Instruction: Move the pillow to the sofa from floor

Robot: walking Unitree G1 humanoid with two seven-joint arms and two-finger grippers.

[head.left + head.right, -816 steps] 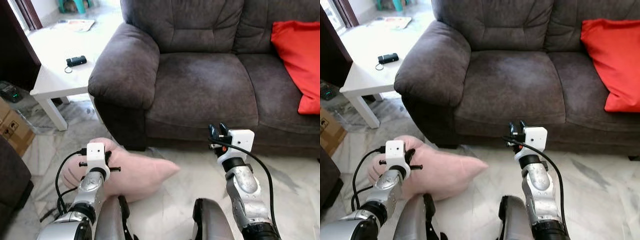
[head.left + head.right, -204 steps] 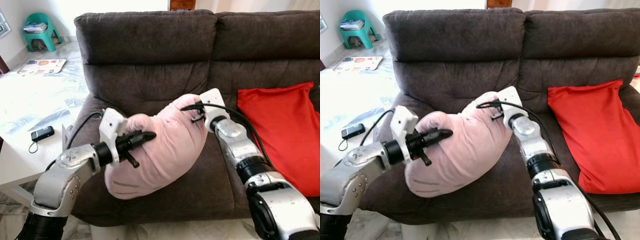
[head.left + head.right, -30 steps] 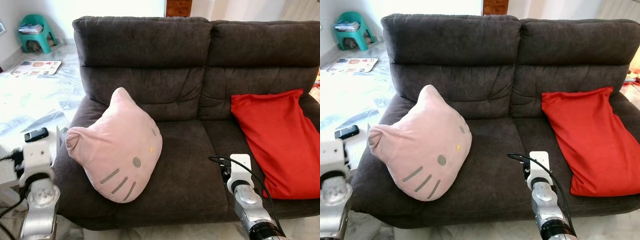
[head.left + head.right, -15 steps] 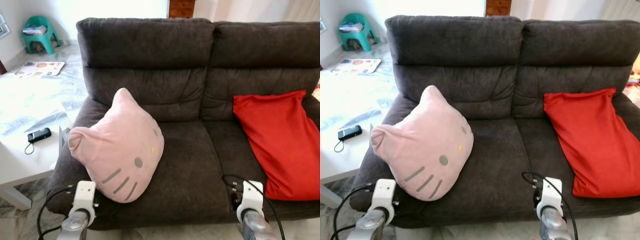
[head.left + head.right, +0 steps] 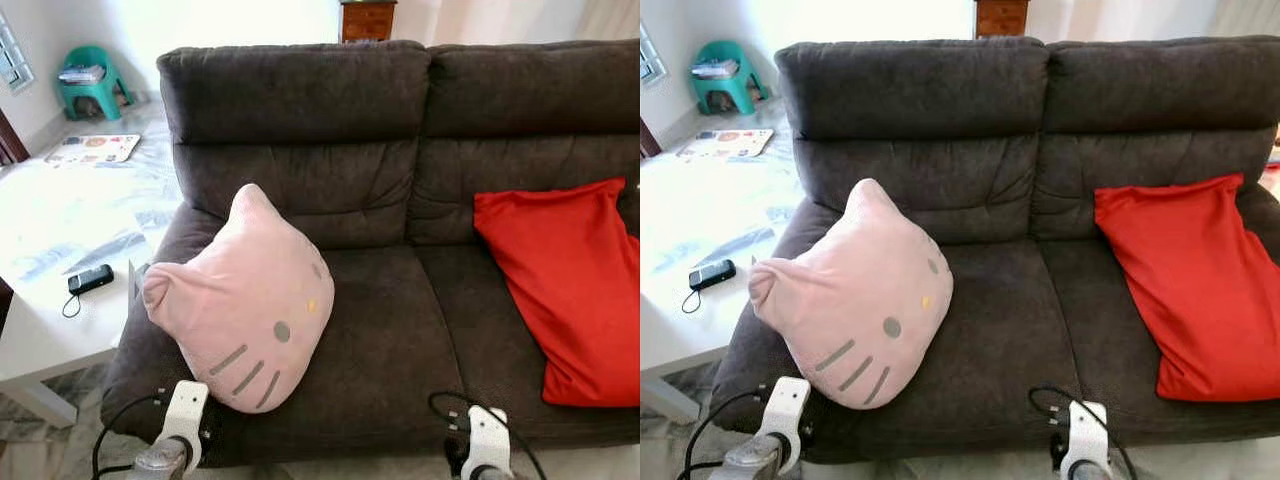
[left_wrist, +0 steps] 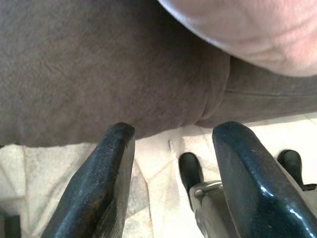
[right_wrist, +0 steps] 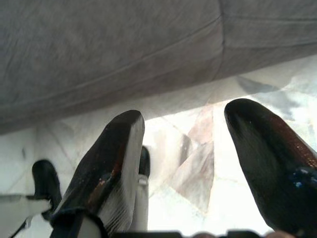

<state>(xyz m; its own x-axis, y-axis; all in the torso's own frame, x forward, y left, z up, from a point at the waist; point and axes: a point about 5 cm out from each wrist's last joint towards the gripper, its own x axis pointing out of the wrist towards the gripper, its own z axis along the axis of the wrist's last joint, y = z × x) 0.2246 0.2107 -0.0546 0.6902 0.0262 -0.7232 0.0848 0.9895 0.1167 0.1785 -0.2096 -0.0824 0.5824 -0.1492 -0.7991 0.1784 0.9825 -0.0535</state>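
Both grippers hang low with fingers apart and empty, left gripper [image 6: 171, 148] nearer the pink pillow [image 5: 245, 300] leaning on the sofa [image 5: 400, 330] seat's left end, right gripper [image 7: 198, 148] further right.

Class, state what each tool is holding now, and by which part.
Nothing is held: left tool and right tool are open; the pink pillow rests on the sofa.

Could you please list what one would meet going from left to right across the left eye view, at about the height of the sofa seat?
White side table with a small black device → pink cat-face pillow leaning at the sofa's left end → bare dark sofa seat → red pillow at the sofa's right end.
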